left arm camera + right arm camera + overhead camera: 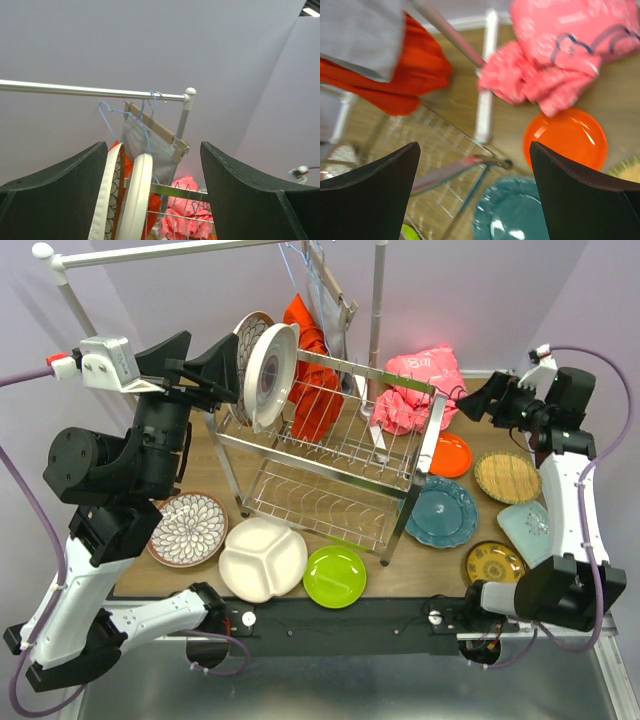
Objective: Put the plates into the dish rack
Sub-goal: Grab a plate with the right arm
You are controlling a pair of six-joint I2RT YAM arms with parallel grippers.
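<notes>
While two plates (265, 368) stand on edge at the dish rack's (330, 455) left end, the left gripper (212, 352) flanks them, jaws spread; the right gripper (468, 405) hovers open-jawed by its right end.

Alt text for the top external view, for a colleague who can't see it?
Two plates stand on edge at the left end of the upper tier of the dish rack, with the open left gripper right beside them. Eight more lie flat on the table: three front left, five at right, where the open right gripper hovers.
</notes>
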